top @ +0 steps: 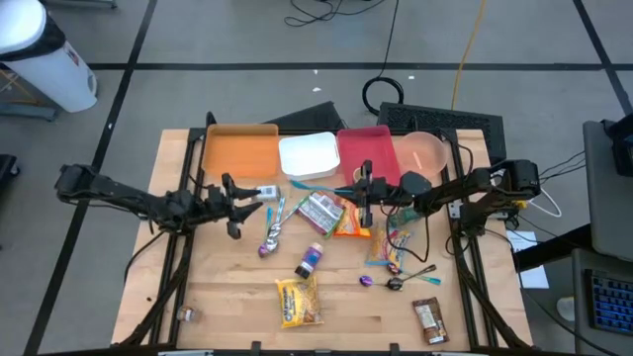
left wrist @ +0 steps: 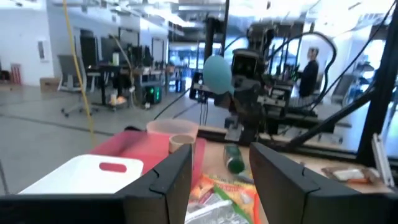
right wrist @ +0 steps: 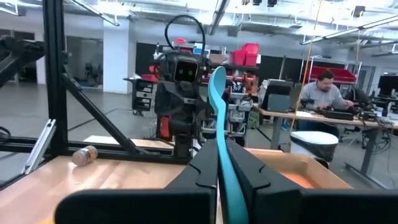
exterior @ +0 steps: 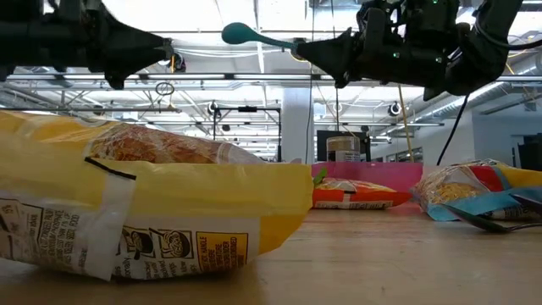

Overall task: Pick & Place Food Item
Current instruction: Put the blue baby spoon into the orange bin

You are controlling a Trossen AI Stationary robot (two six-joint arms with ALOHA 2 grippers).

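The yellow bag [exterior: 144,212] lies at six o'clock; right gripper [top: 362,188] clamps a teal spoon [right wrist: 219,124]; left gripper [top: 240,203], at nine o'clock, stands open, empty.

Pale wooden table [top: 227,297], glossy yellow plastic bag [exterior: 152,212], smooth teal plastic spoon [right wrist: 219,124]

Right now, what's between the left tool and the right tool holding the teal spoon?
High view: between the left tool and right tool, the teal spoon spans the gap in the air; below lie snack wrappers on the table.
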